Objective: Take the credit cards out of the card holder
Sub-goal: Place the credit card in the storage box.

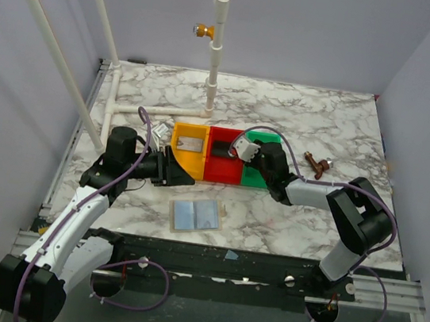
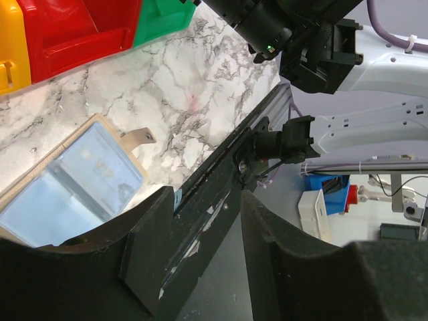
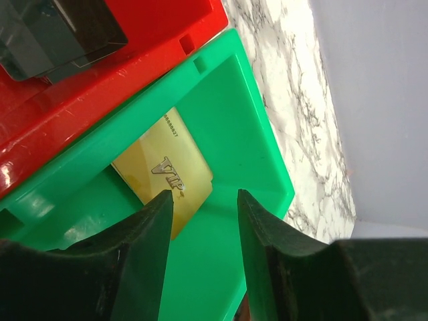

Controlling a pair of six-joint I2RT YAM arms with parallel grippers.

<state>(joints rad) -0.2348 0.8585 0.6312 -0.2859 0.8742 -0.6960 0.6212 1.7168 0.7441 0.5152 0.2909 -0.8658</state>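
Card holder lies open on marble bench, lower centre of top view. Gold VIP card flat in green tray; black card in red tray, upper left. Right fingers apart over gold card, gripping nothing. Left fingers apart, empty.

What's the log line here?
right hand: open over green tray | gold card: in green tray | left hand: open, empty | card holder: lying open
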